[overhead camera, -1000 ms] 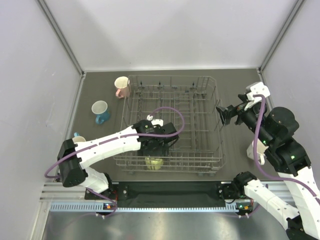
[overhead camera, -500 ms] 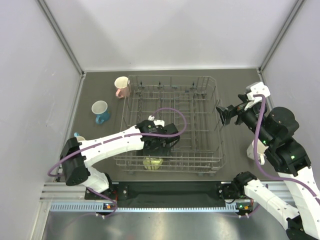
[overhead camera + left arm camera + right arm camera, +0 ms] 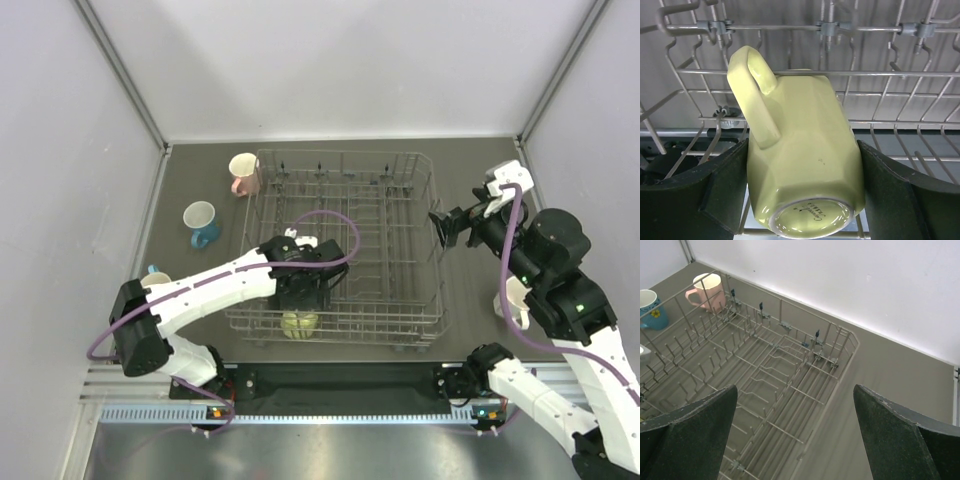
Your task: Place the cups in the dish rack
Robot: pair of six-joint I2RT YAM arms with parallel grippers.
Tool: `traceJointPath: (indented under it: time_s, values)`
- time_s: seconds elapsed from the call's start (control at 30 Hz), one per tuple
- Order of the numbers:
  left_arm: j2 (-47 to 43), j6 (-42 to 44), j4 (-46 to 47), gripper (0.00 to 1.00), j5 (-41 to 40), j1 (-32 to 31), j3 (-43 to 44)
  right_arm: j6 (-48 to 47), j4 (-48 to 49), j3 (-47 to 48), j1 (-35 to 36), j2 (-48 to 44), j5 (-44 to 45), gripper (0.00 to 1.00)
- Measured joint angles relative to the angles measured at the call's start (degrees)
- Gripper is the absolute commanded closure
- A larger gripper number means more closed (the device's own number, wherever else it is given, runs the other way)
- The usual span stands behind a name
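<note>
1. Your left pincer [image 3: 802, 150] is closed on the yellow mug [image 3: 805, 135], one pad flat against each side. The jaws stand wide because the mug is wide.
2. That mug sits mouth-down with its base towards the wrist camera and its handle pointing at the far rows of tines [image 3: 827, 37]. It is low inside the rack [image 3: 340, 153], at the near edge and left of the middle.
3. I judge the step in hand to be seating the first of five mugs. It looks down among the wires, but you cannot tell from these views whether it rests firmly.
4. The next move calls for spreading the jaws fully. Then draw straight back, so that neither pad drags the handle or snags a wire.
5. Your right pincer [image 3: 795, 390] is wide open and empty, hanging over the rack's right edge.
6. Four mugs wait on the worktop [image 3: 470, 170]:
   - The pink mug [image 3: 243, 172] is just outside the rack's far left corner.
   - The blue mug [image 3: 201, 222] is to the left of the rack.
   - The light blue mug [image 3: 153, 272] is near the left edge, mostly hidden by the left arm.
   - The white mug [image 3: 503, 300] is near the right edge, partly behind the right arm.
7. The blue mug looks the easiest next pick for your left arm, and the white one for your right.
</note>
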Motion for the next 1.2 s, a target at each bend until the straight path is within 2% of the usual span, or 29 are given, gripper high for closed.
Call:
traceJointPath:
  time_s: [0.17,0.43,0.6,0.83,1.0,1.07,1.1,1.13,1.17,1.2]
  values:
    - [0.0,-2.6,-1.2,1.00,-0.8,0.5,0.2,-0.1,0.0,0.0,0.0,1.2,-0.3,0.02]
    - [4.5,-16.8,-8.8,1.00,-7.5,1.1,5.9,-0.5,-1.2,2.8,0.0,4.8,-2.2,0.01]
    - [6.9,-24.4,-11.3,1.00,-8.7,2.2,7.6,-0.3,-1.9,3.2,0.0,5.9,-3.2,0.02]
    - [1.2,-37.4,-9.9,1.00,-10.6,2.8,1.5,0.0,-2.2,3.2,0.0,6.1,-4.1,0.02]
    - [-1.4,-42.5,-9.1,1.00,-12.3,3.0,-2.3,0.6,-2.2,3.2,0.1,6.2,-4.6,0.02]
    - [-2.4,-42.4,-8.2,0.83,-13.2,3.1,-3.6,0.7,-2.2,3.2,0.1,6.2,-4.7,0.02]
    - [-2.8,-42.4,-7.8,0.70,-13.6,3.0,-4.0,0.8,-2.2,3.2,0.1,6.2,-4.7,0.02]
    - [-2.9,-42.2,-7.7,0.51,-13.7,3.0,-4.1,1.0,-2.2,3.2,0.1,6.2,-4.7,0.02]
    - [-2.9,-42.0,-7.7,0.42,-13.8,3.0,-4.1,1.0,-2.2,3.2,0.1,6.2,-4.8,0.02]
    - [-2.9,-41.8,-7.7,0.40,-13.8,3.0,-4.0,1.1,-2.2,3.2,0.1,6.2,-4.8,0.02]
